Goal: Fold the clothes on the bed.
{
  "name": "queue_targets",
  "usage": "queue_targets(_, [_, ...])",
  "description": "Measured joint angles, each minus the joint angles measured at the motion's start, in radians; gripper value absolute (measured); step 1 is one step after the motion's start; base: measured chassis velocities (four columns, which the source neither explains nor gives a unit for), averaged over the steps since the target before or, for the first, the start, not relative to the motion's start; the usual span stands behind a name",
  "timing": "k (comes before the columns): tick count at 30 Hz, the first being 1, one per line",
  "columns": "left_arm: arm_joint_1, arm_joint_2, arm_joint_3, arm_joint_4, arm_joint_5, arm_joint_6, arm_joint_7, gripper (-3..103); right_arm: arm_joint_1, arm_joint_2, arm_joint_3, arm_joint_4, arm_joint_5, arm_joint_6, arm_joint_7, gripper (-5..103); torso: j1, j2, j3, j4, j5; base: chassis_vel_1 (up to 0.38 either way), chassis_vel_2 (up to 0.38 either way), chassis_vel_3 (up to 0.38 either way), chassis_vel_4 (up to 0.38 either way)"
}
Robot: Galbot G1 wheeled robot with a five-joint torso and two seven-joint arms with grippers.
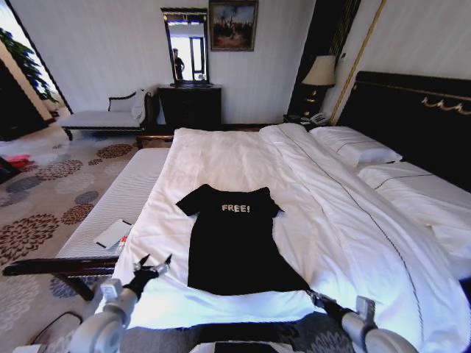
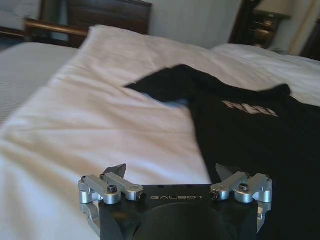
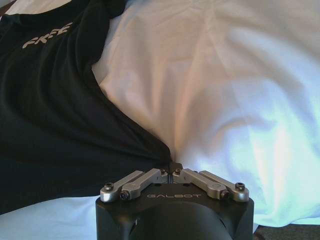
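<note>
Black T-shirt (image 1: 234, 239) is laid flat, chest up, on bed (image 1: 221, 158). Right gripper (image 3: 171, 172) is pinched closed at hem corner; left gripper (image 1: 152, 266), spread wide and empty, is held just beside other hem edge. Both hem corners should be gripped evenly and fabric kept taut before lifting, to avoid wrinkles.

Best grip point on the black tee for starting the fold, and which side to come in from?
Likely the hem corners. The T-shirt lies flat, face up, hem toward the robot, collar toward the far side of the bed. The right gripper is shut at the right hem corner; the open left gripper sits just off the left corner. Come in low from the near edge, pinching the cloth.
</note>
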Motion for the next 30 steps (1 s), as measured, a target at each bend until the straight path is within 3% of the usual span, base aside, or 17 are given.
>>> queue_targets(6, [-0.089,0.015,0.151,0.033,-0.052,0.027,-0.03,100,0.006,0.01,-0.025,0.017,-0.013,0.0,0.013,0,0.0,0.0,0.0,-0.0005,-0.0003,0.0,0.0,0.0,0.0])
queue_targets(10, [-0.095,0.021,0.164,0.041,-0.057,0.03,-0.033,103,0.006,0.011,-0.028,0.021,-0.014,0.0,0.016,0,0.0,0.0,0.0,-0.0003,-0.0003,0.0,0.0,0.0,0.0])
queue_targets(17, [-0.124,0.033,0.228,0.081,-0.074,0.039,-0.036,93,0.007,0.011,-0.035,0.031,-0.019,-0.001,0.023,0,0.0,0.0,0.0,-0.0001,-0.0003,0.0,0.0,0.0,0.0])
queue_targets(19, [-0.136,0.026,0.261,0.088,-0.075,0.039,-0.04,83,0.008,0.011,-0.039,0.034,-0.023,-0.002,0.024,0,0.0,0.0,0.0,-0.0001,-0.0002,0.0,0.0,0.0,0.0])
queue_targets(22, [-0.143,0.022,0.284,0.089,-0.075,0.04,-0.044,78,0.007,0.011,-0.04,0.037,-0.025,-0.002,0.026,0,0.0,0.0,0.0,-0.0001,-0.0002,0.0,0.0,0.0,0.0])
queue_targets(24, [-0.15,0.02,0.309,0.088,-0.075,0.04,-0.05,67,0.006,0.013,-0.042,0.041,-0.027,-0.003,0.028,0,0.0,0.0,0.0,-0.0002,-0.0003,0.0,0.0,0.0,0.0])
queue_targets(28, [-0.146,0.028,0.314,0.071,-0.061,0.037,-0.061,56,0.007,0.015,-0.046,0.043,-0.032,-0.003,0.029,0,0.0,0.0,0.0,-0.0002,-0.0003,0.0,0.0,0.0,0.0])
queue_targets(29, [-0.135,0.037,0.304,0.048,-0.051,0.036,-0.071,45,0.008,0.017,-0.049,0.043,-0.035,-0.004,0.029,0,0.0,0.0,0.0,-0.0002,-0.0003,0.0,0.0,0.0,0.0])
queue_targets(30, [-0.135,0.037,0.304,0.048,-0.051,0.036,-0.071,45,0.008,0.017,-0.049,0.043,-0.035,-0.004,0.029,0,0.0,0.0,0.0,-0.0002,-0.0003,0.0,0.0,0.0,0.0])
